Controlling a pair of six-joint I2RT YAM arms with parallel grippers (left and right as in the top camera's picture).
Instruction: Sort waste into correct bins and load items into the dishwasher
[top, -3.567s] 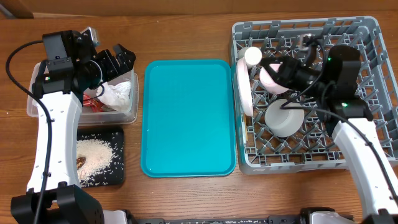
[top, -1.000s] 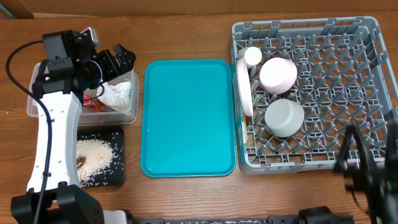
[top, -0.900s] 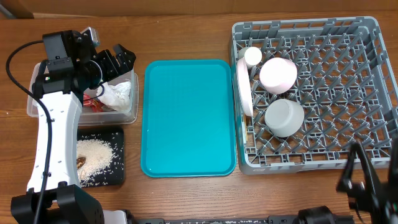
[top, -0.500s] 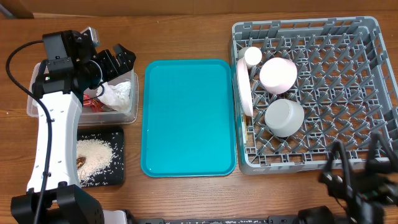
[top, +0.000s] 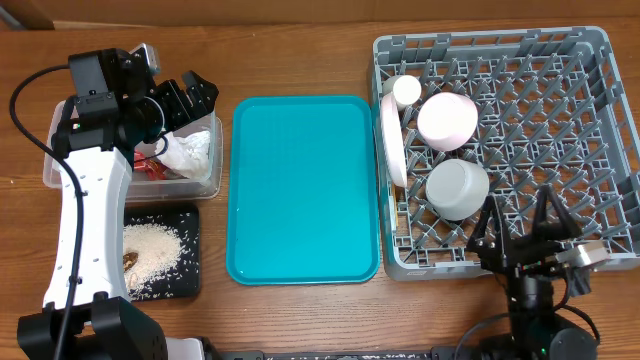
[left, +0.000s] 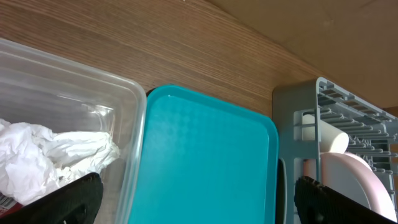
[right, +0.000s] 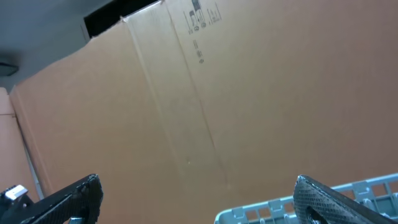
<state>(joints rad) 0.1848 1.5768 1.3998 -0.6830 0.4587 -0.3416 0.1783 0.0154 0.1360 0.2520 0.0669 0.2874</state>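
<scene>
The grey dishwasher rack (top: 560, 120) holds a pale plate (top: 392, 140) standing on edge, a small white cup (top: 407, 90), a pink bowl (top: 447, 120) and a whitish round bowl (top: 458, 188). The clear tub (top: 60, 165) contains the white napkin (top: 185, 152) and red wrapper (top: 150, 168). Rice (top: 150, 250) and a brown scrap (top: 130, 262) lie on the black tray (top: 190, 220). My left gripper (top: 185, 100) hovers open and empty over the tub's far right corner. My right gripper (top: 520, 222) stands open and empty at the rack's front edge, pointing upward.
The teal serving tray (top: 305, 190) lies bare between tub and rack. The left wrist view shows the tub wall (left: 130, 124), napkin (left: 56, 155), teal tray (left: 205, 162) and rack corner (left: 292, 106). The right wrist view faces a cardboard wall (right: 249, 93) above the rack rim (right: 280, 208).
My right arm pulled back out of the rack, swung to the table's front right, then slid left to the rack's front edge. The left arm stayed still.
</scene>
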